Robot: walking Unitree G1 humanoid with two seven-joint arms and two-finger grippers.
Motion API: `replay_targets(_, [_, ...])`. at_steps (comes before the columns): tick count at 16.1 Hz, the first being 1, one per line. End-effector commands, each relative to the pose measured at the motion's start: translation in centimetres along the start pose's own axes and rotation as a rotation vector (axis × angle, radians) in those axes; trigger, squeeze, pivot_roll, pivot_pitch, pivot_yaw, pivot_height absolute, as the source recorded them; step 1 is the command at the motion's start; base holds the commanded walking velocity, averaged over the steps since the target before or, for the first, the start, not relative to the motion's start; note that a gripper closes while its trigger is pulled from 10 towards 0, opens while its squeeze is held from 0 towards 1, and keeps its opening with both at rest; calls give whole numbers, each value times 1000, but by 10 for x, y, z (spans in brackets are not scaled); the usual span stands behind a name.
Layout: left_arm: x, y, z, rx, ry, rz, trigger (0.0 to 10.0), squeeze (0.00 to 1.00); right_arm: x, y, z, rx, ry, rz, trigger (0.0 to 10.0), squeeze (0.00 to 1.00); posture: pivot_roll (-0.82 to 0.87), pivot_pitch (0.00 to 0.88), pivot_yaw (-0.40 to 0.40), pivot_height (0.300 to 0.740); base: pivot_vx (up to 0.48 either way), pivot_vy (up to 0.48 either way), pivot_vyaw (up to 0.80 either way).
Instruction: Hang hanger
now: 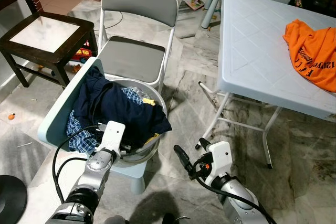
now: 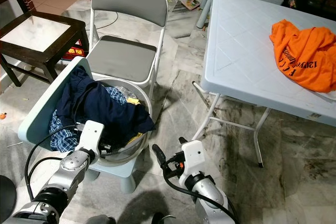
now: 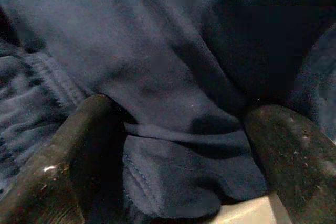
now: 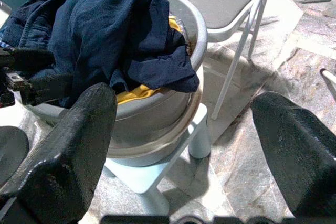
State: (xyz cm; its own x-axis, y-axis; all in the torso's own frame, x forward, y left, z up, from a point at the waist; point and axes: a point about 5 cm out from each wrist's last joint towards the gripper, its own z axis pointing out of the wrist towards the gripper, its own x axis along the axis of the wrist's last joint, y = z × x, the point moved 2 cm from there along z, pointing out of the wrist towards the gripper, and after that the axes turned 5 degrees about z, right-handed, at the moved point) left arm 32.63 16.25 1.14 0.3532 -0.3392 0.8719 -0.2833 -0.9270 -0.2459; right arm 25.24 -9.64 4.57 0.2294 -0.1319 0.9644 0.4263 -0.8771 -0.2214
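A grey metal basin stands on a small pale-blue child's chair. It is heaped with a navy garment, blue plaid cloth and something yellow. My left gripper is pushed into the pile at the basin's near rim. Its fingers stand apart, with a fold of navy cloth lying between them. My right gripper hovers low over the floor just right of the basin, open and empty, facing the basin.
A grey folding chair stands right behind the basin. A white folding table on the right carries an orange shirt. A dark wooden chair is at back left. Marble floor lies between basin and table.
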Motion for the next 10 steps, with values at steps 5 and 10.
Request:
replay_targets(5, [10, 20, 3, -116, 61, 97, 0, 0, -1, 3, -2, -12, -9, -10, 10000, 0, 217, 151, -150, 740, 0, 0, 0])
replay_targets(10, [25, 17, 5, -85, 148, 219, 0, 0, -2, 5, -5, -23, -8, -11, 10000, 0, 210, 146, -148, 740, 0, 0, 0])
